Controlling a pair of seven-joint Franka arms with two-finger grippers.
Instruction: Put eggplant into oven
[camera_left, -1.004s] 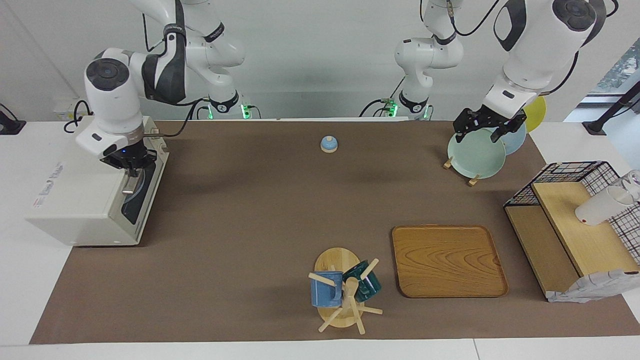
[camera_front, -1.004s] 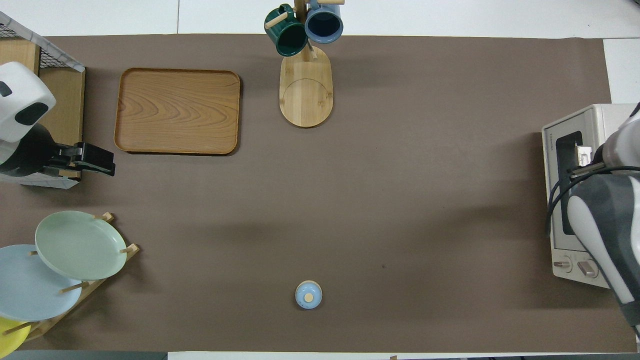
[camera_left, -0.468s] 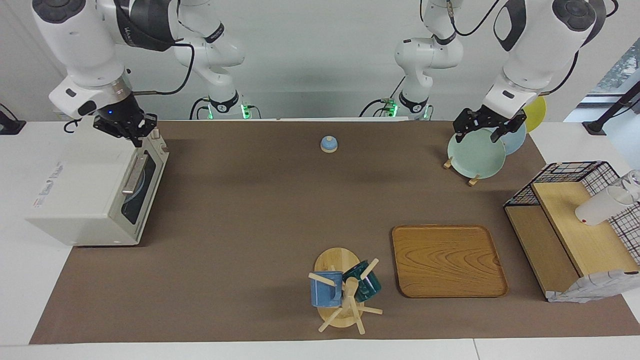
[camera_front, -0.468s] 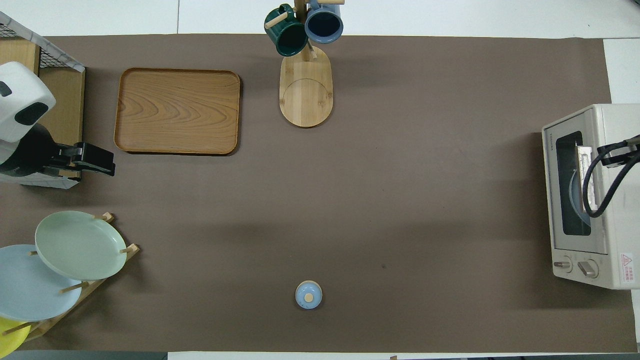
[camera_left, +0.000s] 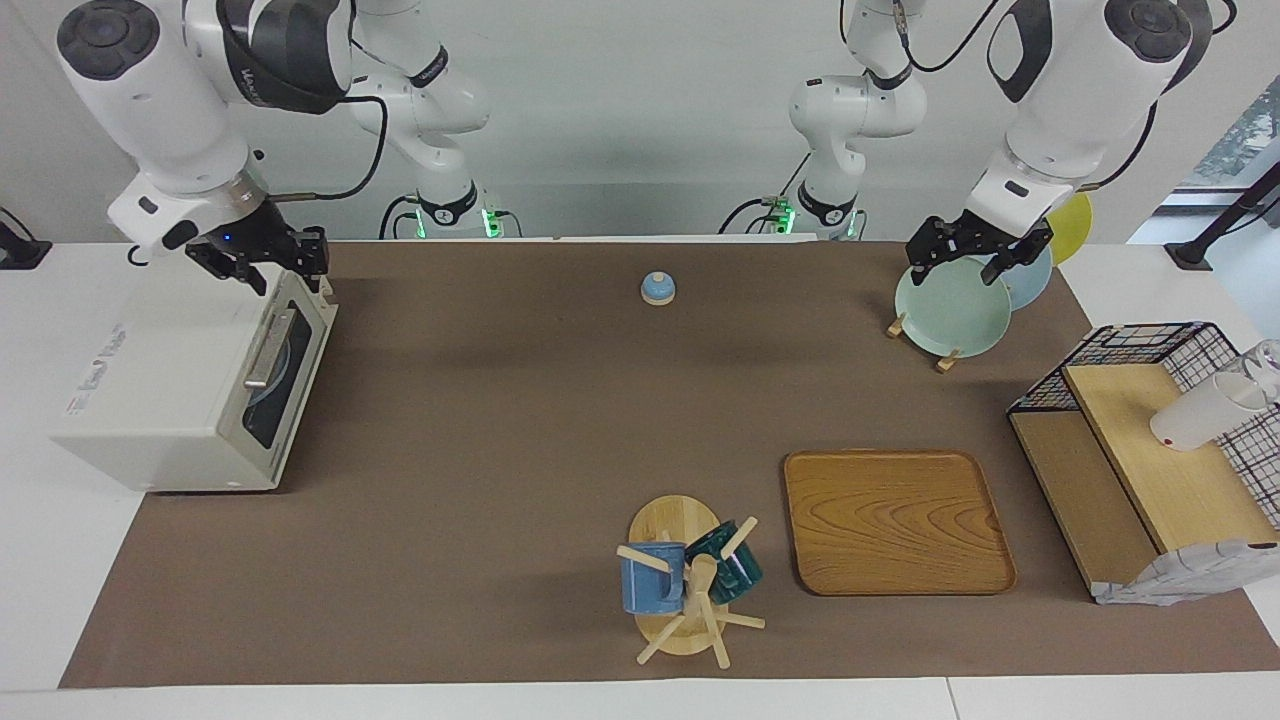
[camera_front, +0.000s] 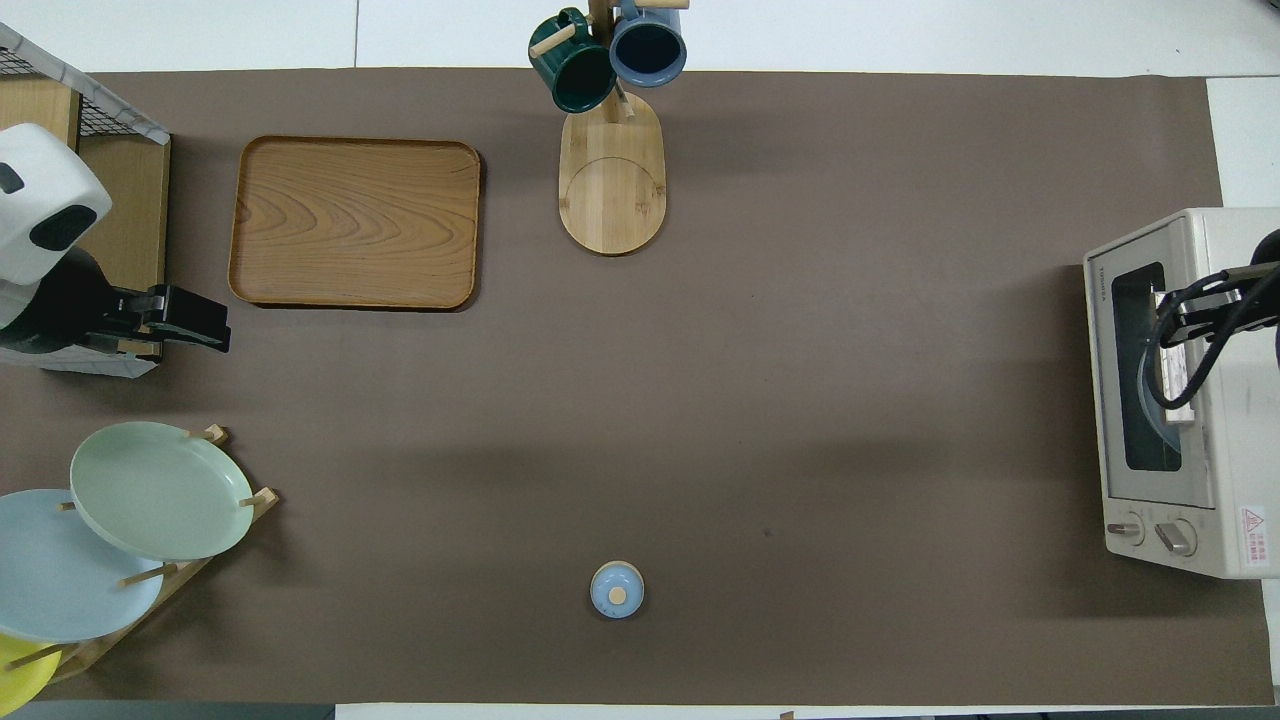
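Off-white oven (camera_left: 150, 400) with door shut; eggplant nowhere in view, so no telling its direction or long axis. Right gripper (camera_left: 283, 268) over oven's top edge, fingers apart, empty, clearly the nearer. Left gripper (camera_left: 975, 262) well apart from oven, fingers apart, waiting.

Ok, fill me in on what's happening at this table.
The oven stands at the right arm's end of the table, door shut; a pale plate shows through the glass, but no eggplant is visible anywhere. The right gripper hangs over the oven's top, jaws open, holding nothing. The left gripper waits, jaws open, above the gap between the plate rack and the wooden tray.
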